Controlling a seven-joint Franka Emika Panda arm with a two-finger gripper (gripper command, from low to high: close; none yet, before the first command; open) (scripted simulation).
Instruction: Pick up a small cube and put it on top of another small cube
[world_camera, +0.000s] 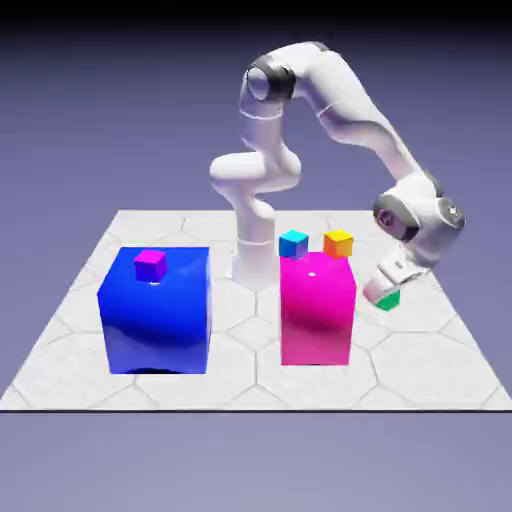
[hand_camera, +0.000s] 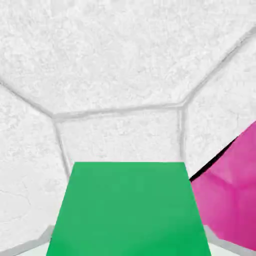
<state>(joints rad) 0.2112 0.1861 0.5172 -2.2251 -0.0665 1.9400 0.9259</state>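
the gripper (world_camera: 386, 291) is clenched on the small green cube (hand_camera: 129, 210), held off the table just beside the big magenta block (world_camera: 317, 309), which it could clip if swung toward the orange cube (world_camera: 338, 243) on top without rising first.

I see green cube (world_camera: 388, 298), magenta block (world_camera: 317, 310), blue block (world_camera: 155, 310), white hex-tiled table (world_camera: 420, 350), grey seams.

We see two big blocks (world_camera: 157, 310) (world_camera: 317, 308) on the worktop (world_camera: 420, 360), both off the exterior view's left of the jaws; small cubes (world_camera: 150, 264) (world_camera: 293, 243) (world_camera: 339, 242) sit on them, one cube (world_camera: 388, 298) between the jaws.
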